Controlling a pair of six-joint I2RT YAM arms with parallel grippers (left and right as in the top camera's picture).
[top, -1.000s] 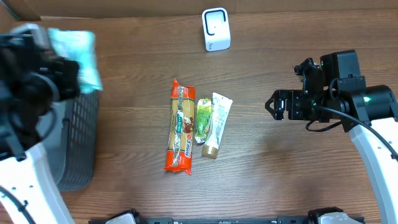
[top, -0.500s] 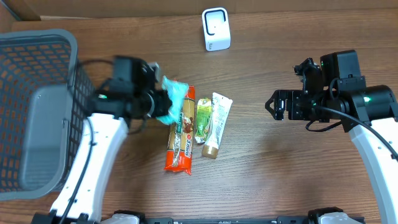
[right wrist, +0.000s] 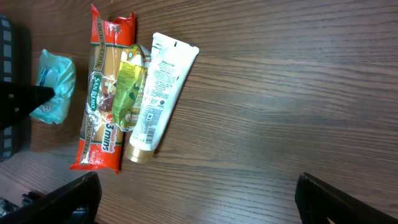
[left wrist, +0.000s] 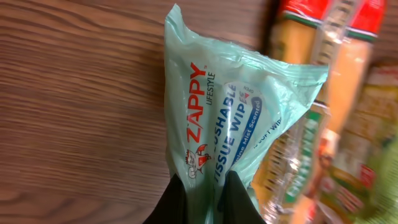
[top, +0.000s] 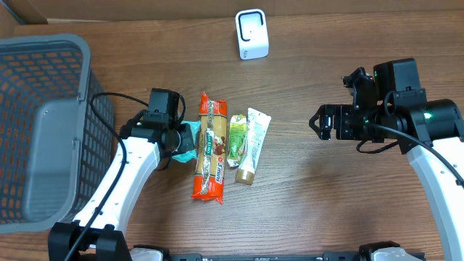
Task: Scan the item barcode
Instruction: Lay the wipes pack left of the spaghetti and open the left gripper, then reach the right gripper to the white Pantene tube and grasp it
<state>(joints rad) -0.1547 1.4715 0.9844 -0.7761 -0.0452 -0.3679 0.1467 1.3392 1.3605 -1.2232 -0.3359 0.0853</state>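
My left gripper (top: pixel 181 138) is shut on a mint-green pack of tissue wipes (top: pixel 191 140), low over the table just left of the pasta pack. In the left wrist view the two black fingers (left wrist: pixel 180 200) pinch the bottom end of the wipes pack (left wrist: pixel 230 118), whose printed front faces the camera; no barcode shows on it. A white scanner (top: pixel 251 34) stands at the back middle. My right gripper (top: pixel 317 122) hovers open at the right with nothing in it; the right wrist view shows that gripper (right wrist: pixel 199 205) with its fingers far apart over bare wood.
A red-and-orange spaghetti pack (top: pixel 210 148), a green sachet (top: pixel 236 140) and a white tube (top: pixel 253 145) lie side by side mid-table. A grey mesh basket (top: pixel 29 72) fills the left side.
My left arm swung from over the basket to mid-table, carrying the wipes pack down beside the spaghetti pack. The right arm has not moved.
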